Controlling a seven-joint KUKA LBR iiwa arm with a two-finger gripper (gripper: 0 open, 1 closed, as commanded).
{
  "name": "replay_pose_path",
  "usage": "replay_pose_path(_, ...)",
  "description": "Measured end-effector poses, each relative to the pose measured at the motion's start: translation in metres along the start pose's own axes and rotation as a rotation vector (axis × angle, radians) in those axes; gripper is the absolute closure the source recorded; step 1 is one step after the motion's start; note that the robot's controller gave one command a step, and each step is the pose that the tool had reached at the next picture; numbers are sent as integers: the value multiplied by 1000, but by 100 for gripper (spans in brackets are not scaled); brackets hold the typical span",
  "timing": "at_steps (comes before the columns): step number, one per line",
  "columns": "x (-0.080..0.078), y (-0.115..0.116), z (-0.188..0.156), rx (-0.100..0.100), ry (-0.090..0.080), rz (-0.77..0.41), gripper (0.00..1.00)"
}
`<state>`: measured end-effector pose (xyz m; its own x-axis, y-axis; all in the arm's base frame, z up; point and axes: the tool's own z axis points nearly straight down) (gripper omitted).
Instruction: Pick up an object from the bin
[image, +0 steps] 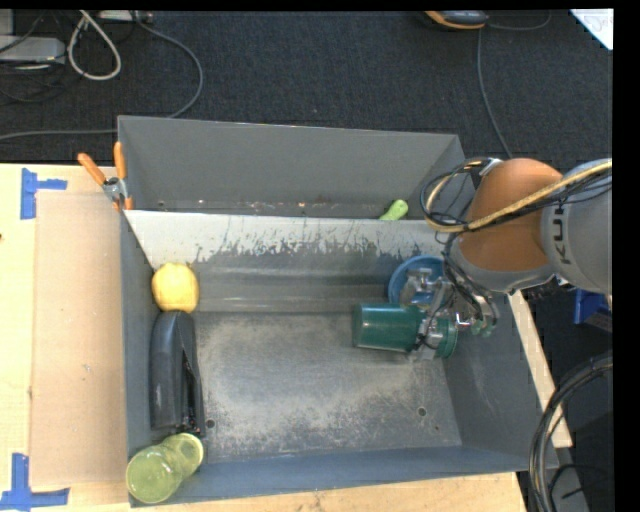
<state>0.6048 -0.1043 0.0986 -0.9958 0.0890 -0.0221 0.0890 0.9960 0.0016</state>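
The dark green cup (385, 328) lies on its side on the bin floor, right of centre, mouth end toward the arm. The jaws sit at that right end, touching or nearly touching it; whether they are released or clenched on the rim I cannot tell. As I judge it, a sound grasp wants one jaw inside the mouth and one outside, seated deep before closing, since a cup on its side is likely to roll toward the front or the back. Then lift straight up.

A yellow lemon (175, 287), a long black stapler and a round yellow-green container (162, 468) keep to the left wall, well apart from the cup. The middle floor is bare, so there is open room to the cup's left and front. A small lime-green piece (393, 210) rests against the back wall. The tight side is the right: a blue round thing (420, 278) lies just behind the jaws, and the bin's right wall (490, 385) slopes up near the orange wrist cover (510, 225).
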Motion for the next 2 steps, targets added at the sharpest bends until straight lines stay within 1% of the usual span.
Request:
replay_pose_path(1, 5, 5, -105, 0, 9, 71, 0)
replay_pose_path(2, 5, 15, -30, -1, 10, 39, 0)
